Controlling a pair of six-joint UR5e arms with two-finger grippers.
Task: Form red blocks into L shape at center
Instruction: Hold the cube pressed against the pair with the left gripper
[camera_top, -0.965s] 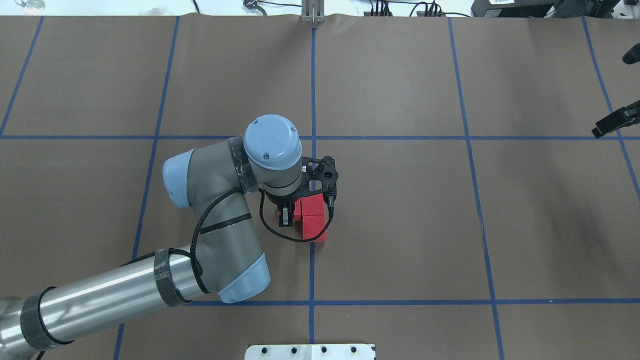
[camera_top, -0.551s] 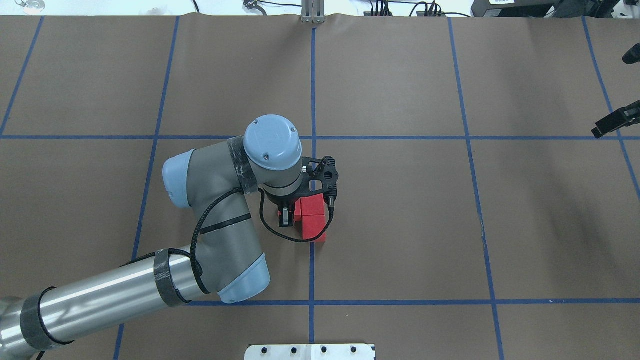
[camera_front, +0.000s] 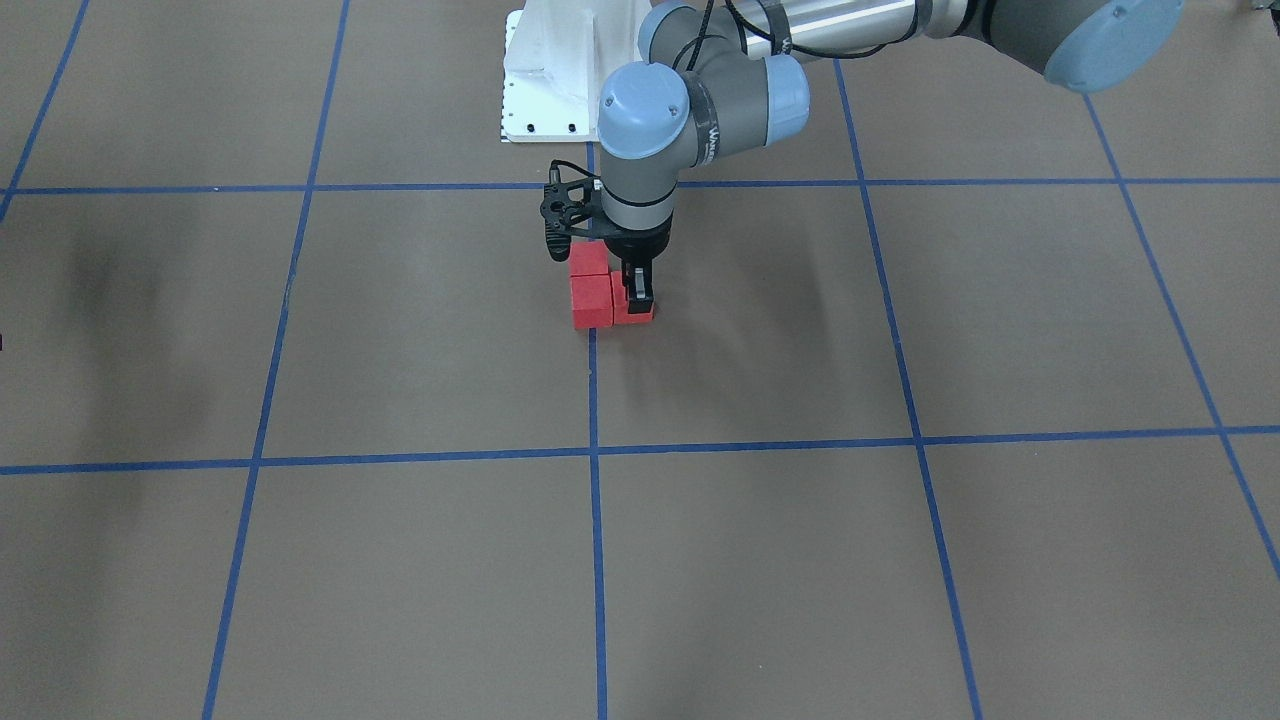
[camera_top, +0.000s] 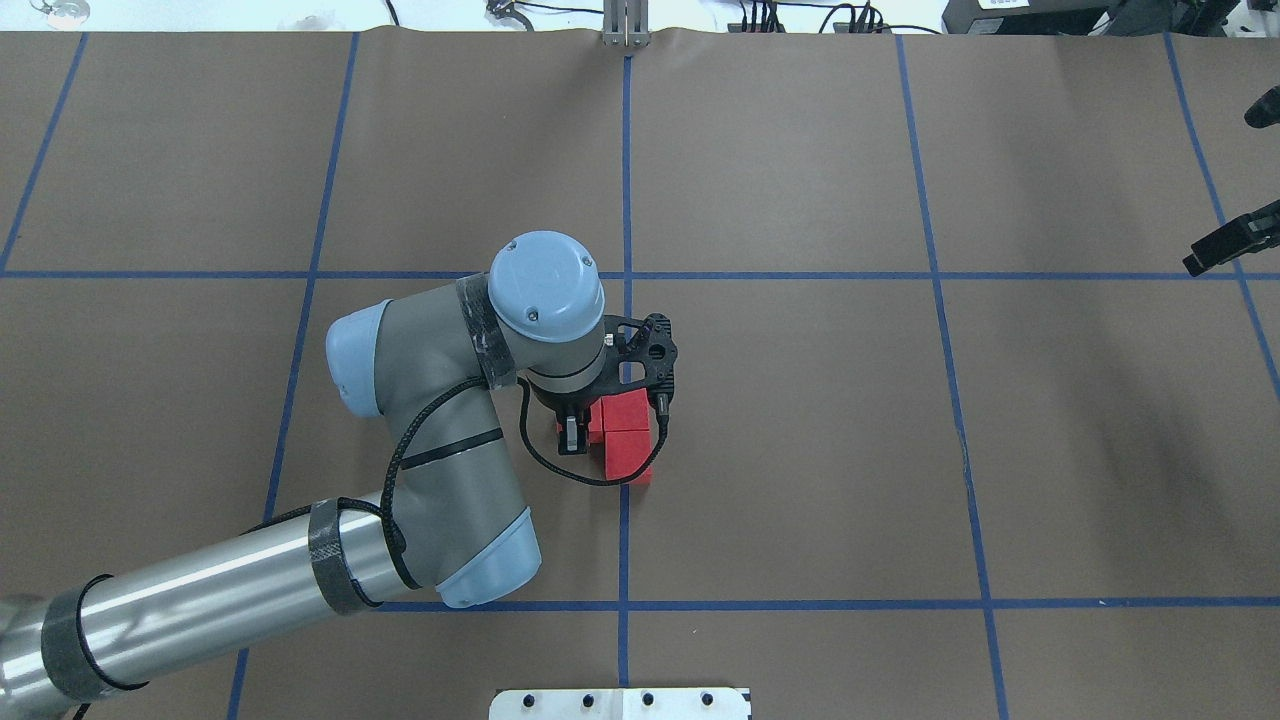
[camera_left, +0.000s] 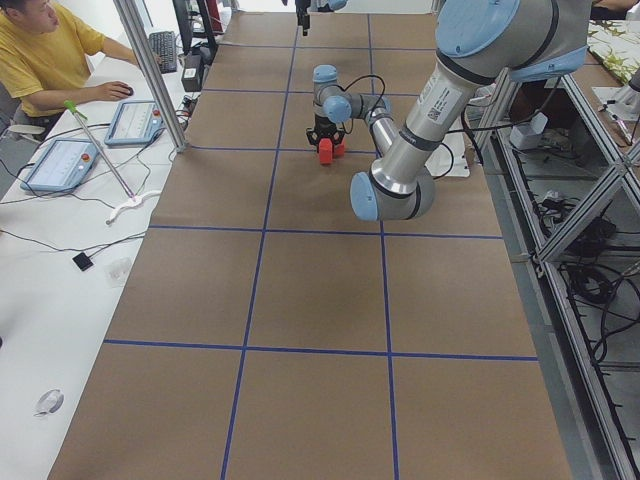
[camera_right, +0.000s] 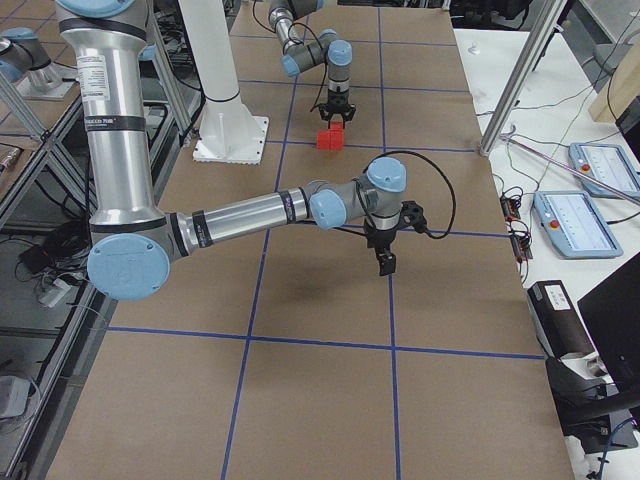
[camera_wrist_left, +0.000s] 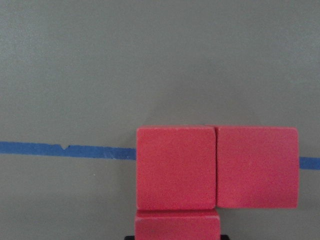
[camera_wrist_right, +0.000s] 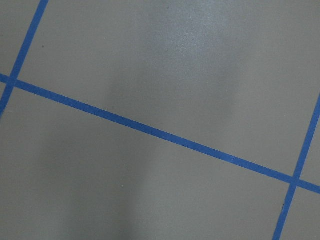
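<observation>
Three red blocks sit together in an L on the central blue line. Two of them (camera_top: 625, 410) (camera_top: 628, 455) form a touching row, also seen in the front view (camera_front: 590, 262) (camera_front: 592, 302) and in the left wrist view (camera_wrist_left: 176, 167) (camera_wrist_left: 257, 167). The third block (camera_front: 643, 314) (camera_wrist_left: 177, 226) sits against one end of the row. My left gripper (camera_top: 578, 433) (camera_front: 636, 298) points straight down over this third block, its fingers closed on it at table level. My right gripper (camera_right: 385, 262) hovers far off near the table's right edge (camera_top: 1225, 245); I cannot tell whether it is open or shut.
The white robot base plate (camera_top: 620, 703) (camera_front: 540, 70) lies at the near table edge. The left arm's wrist (camera_top: 430, 470) hangs over the square left of the blocks. An operator (camera_left: 40, 50) sits at a side desk. Brown paper with blue grid lines covers the table.
</observation>
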